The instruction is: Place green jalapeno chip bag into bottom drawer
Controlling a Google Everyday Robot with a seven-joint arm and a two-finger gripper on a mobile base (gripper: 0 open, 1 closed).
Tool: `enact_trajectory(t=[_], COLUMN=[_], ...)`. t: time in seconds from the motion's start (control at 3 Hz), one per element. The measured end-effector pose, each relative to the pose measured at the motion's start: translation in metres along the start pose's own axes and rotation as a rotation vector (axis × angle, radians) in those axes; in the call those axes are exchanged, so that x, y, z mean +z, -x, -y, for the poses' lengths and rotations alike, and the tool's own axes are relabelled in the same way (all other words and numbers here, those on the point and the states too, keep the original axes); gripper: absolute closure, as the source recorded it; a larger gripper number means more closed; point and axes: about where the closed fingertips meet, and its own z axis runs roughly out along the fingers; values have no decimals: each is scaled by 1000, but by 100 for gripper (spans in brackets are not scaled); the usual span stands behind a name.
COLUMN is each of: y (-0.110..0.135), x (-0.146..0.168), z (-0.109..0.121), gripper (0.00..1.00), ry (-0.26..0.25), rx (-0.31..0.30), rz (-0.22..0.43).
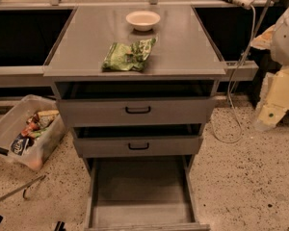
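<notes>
Green jalapeno chip bag [129,56] is lying flat on the cabinet's tabletop [183,47], front-middle of it, well apart from the gripper [274,102], which is hanging off to the cabinet's right side above tabletop height. Can't tell whether it's open or shut, and it's got nothing I can see. The bag is going to be light, crinkly and slippery foil with breakable chips inside, so I'd pinch a bunched edge or the crumpled middle, gently. The white bowl [143,20] at the back of the cabinet top looks empty. The bottom drawer [140,211] is pulled right out and looks empty too. The clear plastic bin [9,124] left of the cabinet holds assorted snack packs.
</notes>
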Motion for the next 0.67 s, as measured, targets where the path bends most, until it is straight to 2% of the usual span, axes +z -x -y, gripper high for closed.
enact_trajectory(t=[0.33, 0.67], y=[0, 21], x=[0, 33], z=[0, 15], gripper=[0, 0], ry=[-2, 7], rx=[-1, -50], rz=[1, 47])
